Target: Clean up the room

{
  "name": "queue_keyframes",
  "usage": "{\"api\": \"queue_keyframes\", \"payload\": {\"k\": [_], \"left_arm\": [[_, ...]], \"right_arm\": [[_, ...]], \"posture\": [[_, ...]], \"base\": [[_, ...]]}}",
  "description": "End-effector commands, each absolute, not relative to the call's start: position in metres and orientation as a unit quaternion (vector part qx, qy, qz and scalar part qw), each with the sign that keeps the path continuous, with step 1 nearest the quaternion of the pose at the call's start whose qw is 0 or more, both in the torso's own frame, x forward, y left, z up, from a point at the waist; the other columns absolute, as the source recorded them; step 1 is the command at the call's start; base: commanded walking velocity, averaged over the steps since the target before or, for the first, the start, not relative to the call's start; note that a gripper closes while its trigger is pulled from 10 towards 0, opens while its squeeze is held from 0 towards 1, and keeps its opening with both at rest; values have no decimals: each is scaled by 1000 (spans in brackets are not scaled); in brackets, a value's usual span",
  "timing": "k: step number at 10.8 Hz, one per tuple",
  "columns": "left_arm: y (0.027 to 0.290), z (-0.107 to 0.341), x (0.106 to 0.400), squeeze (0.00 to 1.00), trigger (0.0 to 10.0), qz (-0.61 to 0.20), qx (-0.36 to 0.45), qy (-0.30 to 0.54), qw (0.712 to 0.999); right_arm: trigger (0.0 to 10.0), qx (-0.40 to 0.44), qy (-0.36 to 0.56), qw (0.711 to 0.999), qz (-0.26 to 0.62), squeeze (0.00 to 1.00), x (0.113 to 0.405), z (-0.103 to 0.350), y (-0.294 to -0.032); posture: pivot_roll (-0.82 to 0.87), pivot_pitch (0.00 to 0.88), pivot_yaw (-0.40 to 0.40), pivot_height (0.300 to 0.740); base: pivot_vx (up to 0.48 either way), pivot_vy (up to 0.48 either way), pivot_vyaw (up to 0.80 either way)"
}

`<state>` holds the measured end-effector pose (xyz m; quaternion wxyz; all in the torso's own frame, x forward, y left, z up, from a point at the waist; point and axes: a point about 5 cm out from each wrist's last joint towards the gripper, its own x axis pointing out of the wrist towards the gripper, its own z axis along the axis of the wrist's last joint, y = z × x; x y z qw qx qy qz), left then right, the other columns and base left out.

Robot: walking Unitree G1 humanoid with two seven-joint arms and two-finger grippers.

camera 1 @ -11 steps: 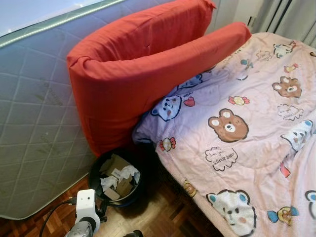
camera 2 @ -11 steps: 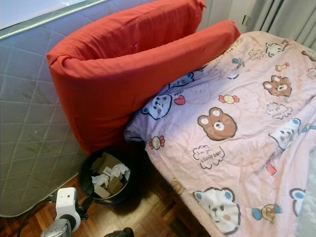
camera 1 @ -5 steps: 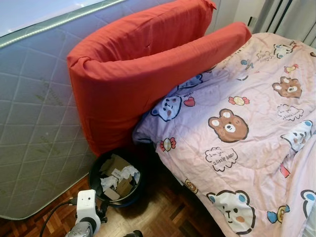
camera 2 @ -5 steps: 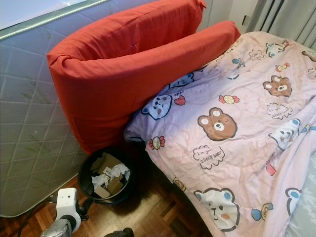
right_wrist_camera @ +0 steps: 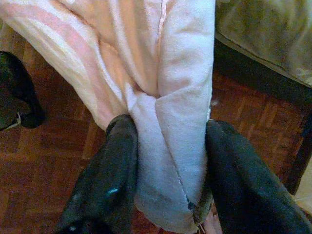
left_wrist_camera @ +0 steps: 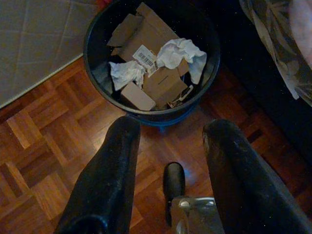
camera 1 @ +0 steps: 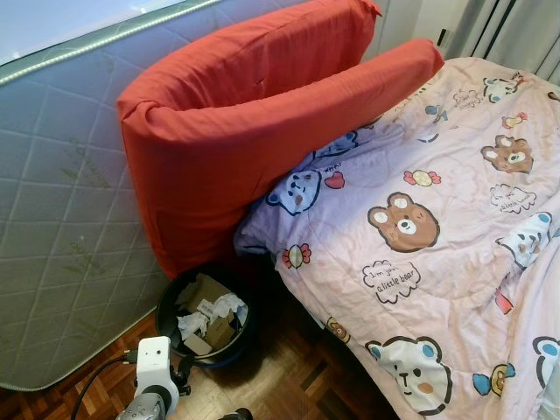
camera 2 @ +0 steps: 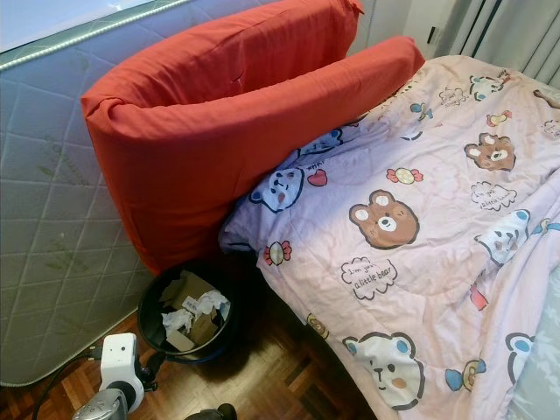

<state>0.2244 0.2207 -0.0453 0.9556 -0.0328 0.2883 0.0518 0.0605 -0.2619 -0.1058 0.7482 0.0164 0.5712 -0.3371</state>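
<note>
A grey quilted mattress [camera 1: 61,201] stands on edge along the robot's left, with a big red cushion [camera 1: 245,131] leaning against it and reaching over the head of the bed. The pink blanket [camera 1: 420,236], printed with bears, covers the bed and hangs over its near edge down toward the wooden parquet floor [left_wrist_camera: 34,146]. On the floor, in the gap between mattress and bed, sits a black waste bin [left_wrist_camera: 97,29] holding torn cardboard [left_wrist_camera: 156,58] and crumpled white paper [left_wrist_camera: 180,51].

The left gripper [left_wrist_camera: 168,141] hangs over the parquet with its two black fingers spread wide and nothing between them; the bin lies just beyond the fingertips. The right gripper [right_wrist_camera: 170,146] is open around a bunched fold of the blanket [right_wrist_camera: 170,97], the fabric hanging loose between both fingers and spilling past their tips, with dark floor beneath.

Against the picture from a second ago, the blanket's lower right edge has drawn slightly inward, baring a strip of pale sheet [camera 2: 542,385] at the corner; the cushion, mattress and bin lie as they did, apart from a small shift of the whole view
</note>
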Motion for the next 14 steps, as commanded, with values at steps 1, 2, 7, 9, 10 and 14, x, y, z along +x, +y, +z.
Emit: {"api": "queue_keyframes", "payload": {"k": [1, 2, 7, 9, 10, 14], "left_arm": [[220, -52, 216, 0, 10000, 48, -26, 309, 950], [220, -52, 216, 0, 10000, 48, -26, 310, 949], [221, -52, 215, 0, 10000, 49, -25, 311, 949], [221, -55, 213, 0, 10000, 53, -22, 326, 944], [222, -59, 208, 0, 10000, 58, -16, 343, 938], [223, -63, 204, 0, 10000, 66, -10, 369, 927]], "right_arm": [[10000, 18, 571, 741, -353, 1000, 54, -105, -265], [10000, 14, 569, 738, -364, 1000, 54, -104, -268], [10000, 54, 480, 812, -328, 0, 92, -97, -266], [10000, 59, 459, 850, -252, 0, 124, -94, -243], [10000, 39, 446, 874, -188, 0, 144, -91, -229], [10000, -67, 398, 915, -22, 0, 195, -74, -196]], "posture": [[121, 160, 6, 740], [120, 160, 6, 740], [119, 158, 6, 740], [110, 139, 11, 740], [115, 127, 12, 740], [90, 27, 24, 740]], "base": [[0, 0, 0], [0, 0, 0], [0, 0, 0], [0, 0, 0], [0, 0, 0], [0, 0, 0]]}}
